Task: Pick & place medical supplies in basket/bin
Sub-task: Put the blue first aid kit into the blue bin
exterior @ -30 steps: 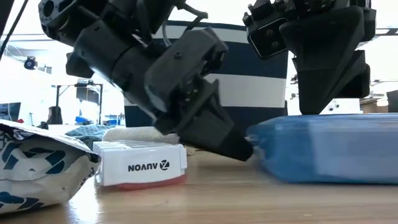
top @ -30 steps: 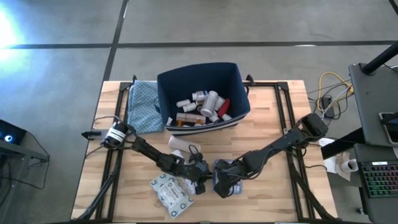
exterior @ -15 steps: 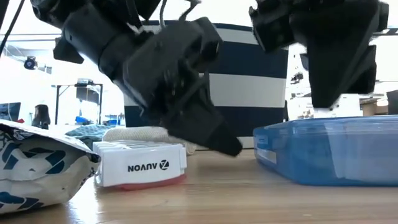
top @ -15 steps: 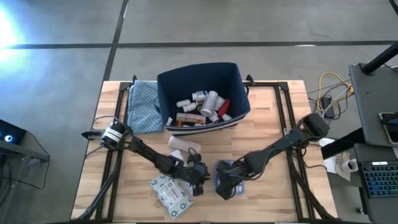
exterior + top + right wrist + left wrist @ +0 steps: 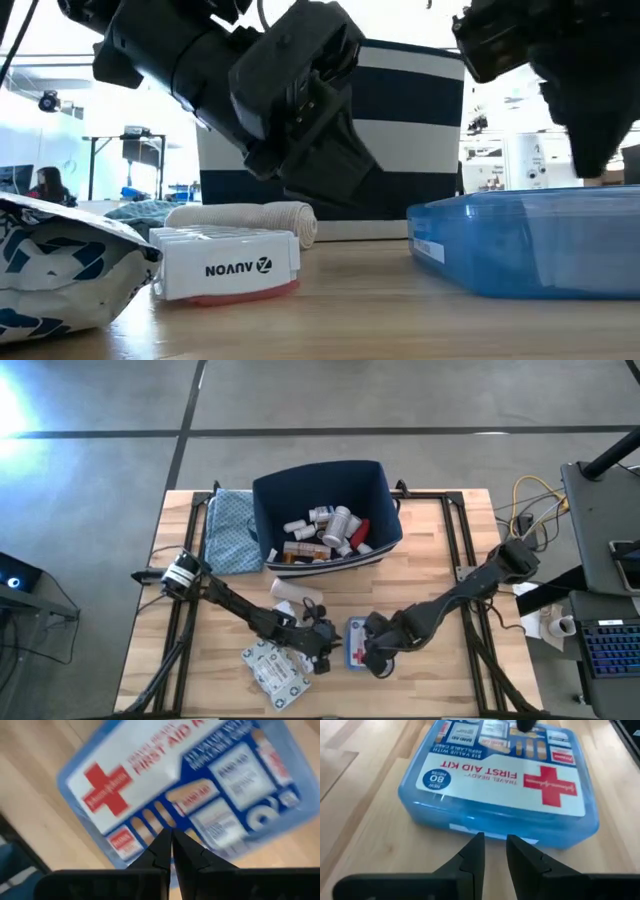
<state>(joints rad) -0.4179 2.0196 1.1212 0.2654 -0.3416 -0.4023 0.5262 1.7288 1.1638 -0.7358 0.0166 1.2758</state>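
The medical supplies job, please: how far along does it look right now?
Done: bottles already lie in the bin. In hand: nothing; the slightly open left gripper and shut right gripper flank the first-aid box. Left: that box, the printed packets, the gauze roll.

on the worktop (image 5: 440, 590), the first-aid box (image 5: 354, 644) lies between the left gripper (image 5: 327, 653) and right gripper (image 5: 378, 661); the bin (image 5: 326, 517) holds bottles

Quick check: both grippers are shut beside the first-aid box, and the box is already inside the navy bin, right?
Not quite. The first-aid box still lies on the table, in front of the navy bin, not inside it; the high view shows this. Only the right gripper is shut beside it; the left gripper is slightly open.
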